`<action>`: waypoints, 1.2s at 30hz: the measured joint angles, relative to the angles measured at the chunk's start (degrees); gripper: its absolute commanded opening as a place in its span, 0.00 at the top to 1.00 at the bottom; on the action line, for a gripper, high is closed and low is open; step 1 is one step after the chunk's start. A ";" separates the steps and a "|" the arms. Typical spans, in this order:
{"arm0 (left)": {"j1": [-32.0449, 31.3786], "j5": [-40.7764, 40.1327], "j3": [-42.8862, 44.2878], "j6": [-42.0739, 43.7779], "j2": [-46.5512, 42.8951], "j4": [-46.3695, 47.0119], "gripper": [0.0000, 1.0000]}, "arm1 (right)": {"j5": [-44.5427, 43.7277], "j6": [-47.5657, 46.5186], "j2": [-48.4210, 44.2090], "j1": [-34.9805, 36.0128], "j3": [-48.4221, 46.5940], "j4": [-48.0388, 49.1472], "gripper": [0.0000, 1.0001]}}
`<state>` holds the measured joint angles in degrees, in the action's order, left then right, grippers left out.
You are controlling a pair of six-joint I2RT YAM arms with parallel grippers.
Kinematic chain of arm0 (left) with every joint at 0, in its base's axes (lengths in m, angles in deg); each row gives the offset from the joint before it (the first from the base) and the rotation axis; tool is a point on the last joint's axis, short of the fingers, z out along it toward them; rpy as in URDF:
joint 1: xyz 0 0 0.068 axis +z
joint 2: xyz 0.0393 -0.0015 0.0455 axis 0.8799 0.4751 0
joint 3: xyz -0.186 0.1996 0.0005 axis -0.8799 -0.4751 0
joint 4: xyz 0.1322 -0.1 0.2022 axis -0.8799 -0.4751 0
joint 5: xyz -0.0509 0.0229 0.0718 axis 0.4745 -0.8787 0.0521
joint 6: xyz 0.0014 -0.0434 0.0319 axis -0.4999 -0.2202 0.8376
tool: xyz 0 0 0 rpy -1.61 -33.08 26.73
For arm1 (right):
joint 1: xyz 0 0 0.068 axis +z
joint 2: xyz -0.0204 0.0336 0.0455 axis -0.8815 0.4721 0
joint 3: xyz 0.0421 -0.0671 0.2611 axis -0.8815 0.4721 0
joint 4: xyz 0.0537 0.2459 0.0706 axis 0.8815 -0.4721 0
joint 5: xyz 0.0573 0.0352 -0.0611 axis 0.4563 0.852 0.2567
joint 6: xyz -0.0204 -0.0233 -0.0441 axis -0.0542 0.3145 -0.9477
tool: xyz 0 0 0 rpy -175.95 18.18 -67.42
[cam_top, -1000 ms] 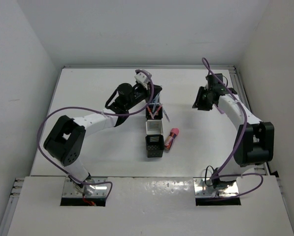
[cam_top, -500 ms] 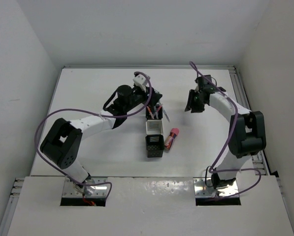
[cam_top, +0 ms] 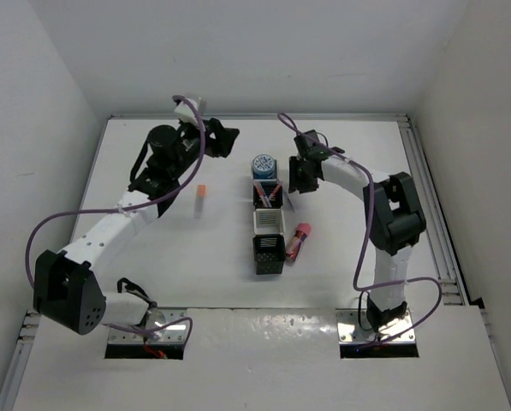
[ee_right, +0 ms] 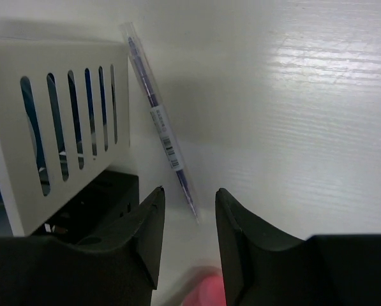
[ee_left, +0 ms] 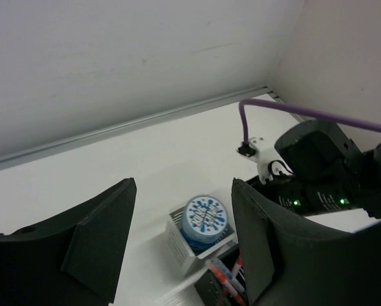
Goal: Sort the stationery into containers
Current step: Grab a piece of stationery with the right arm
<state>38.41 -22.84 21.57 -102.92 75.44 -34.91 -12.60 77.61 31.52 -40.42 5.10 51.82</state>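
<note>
There are four joined cups (cam_top: 269,223), one blue-and-white roll (cam_top: 264,164), one pink marker (cam_top: 300,240), one orange-capped stick (cam_top: 200,200) and one loose pen (ee_right: 161,131).

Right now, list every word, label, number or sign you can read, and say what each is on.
No text can be read in any view.
Thin pen: white label with dark print, too small and blurred to read.
Roll in the white slotted cup: blue pattern on its white top, no legible words.
</note>
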 measured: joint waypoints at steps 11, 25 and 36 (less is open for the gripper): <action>6.95 0.17 -0.11 -2.84 -1.49 -4.85 0.33 | -3.52 3.26 5.73 3.26 -1.86 -0.20 0.63; 8.87 1.81 -0.31 -4.09 -1.49 -5.16 0.34 | -7.67 4.17 7.08 0.39 -3.13 -5.35 1.00; 10.38 3.78 -0.33 -0.61 -2.62 -9.05 0.34 | -6.99 -3.56 0.20 -10.21 6.25 -12.33 1.00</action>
<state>48.79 -19.06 21.24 -103.53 72.82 -43.96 -19.59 74.05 31.72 -50.63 11.35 39.50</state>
